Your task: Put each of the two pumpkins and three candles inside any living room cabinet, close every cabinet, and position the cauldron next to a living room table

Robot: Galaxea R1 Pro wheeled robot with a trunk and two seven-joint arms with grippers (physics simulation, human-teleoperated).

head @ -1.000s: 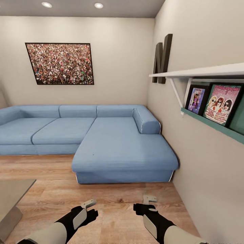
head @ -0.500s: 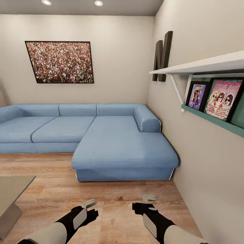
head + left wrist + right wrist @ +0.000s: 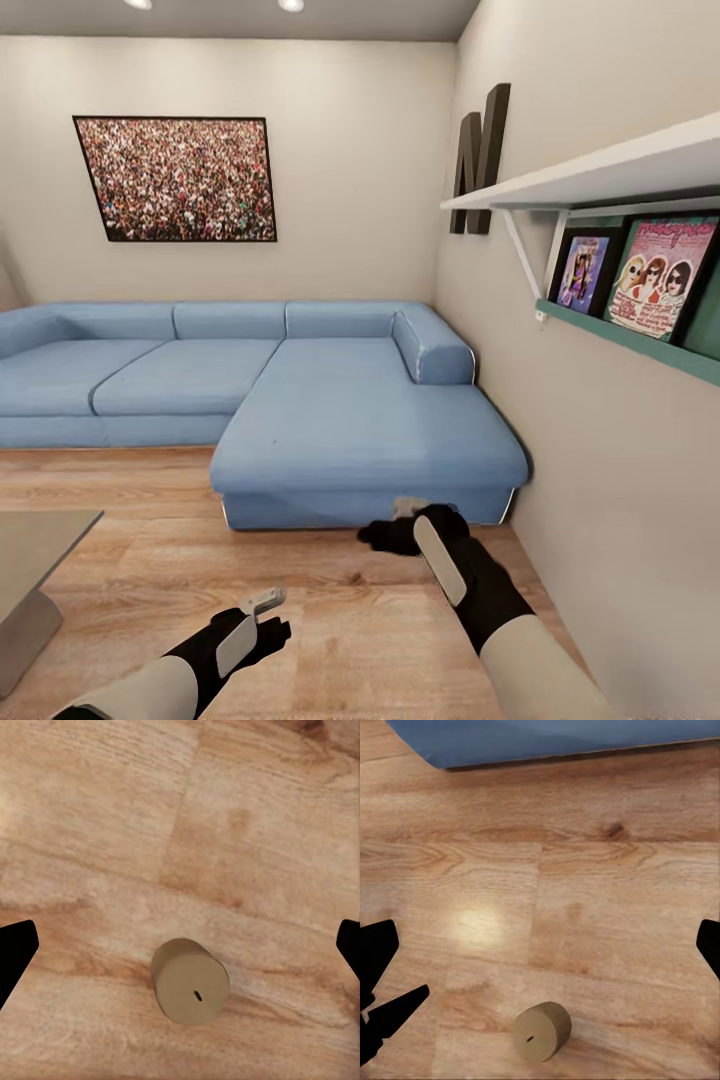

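Bright, even render; two ceiling spots (image 3: 290, 5) at top edge. Soft glare patch on wood floor (image 3: 607, 907) in right wrist view. Faint shadows, slight softness, wide-angle stretch at head view's edges.

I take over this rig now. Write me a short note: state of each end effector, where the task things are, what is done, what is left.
Left end effector: open, empty, low over the wood floor, with a candle standing upright below it.
Right end effector: open, empty, held forward near the blue sofa; its camera also shows a candle on the floor, probably the same one.
A corner of the grey table is at the head view's lower left.
Done: nothing confirmed from these views.
Left: pick up this candle, find the other candles, pumpkins, cauldron and cabinet, store everything, close the cabinets.
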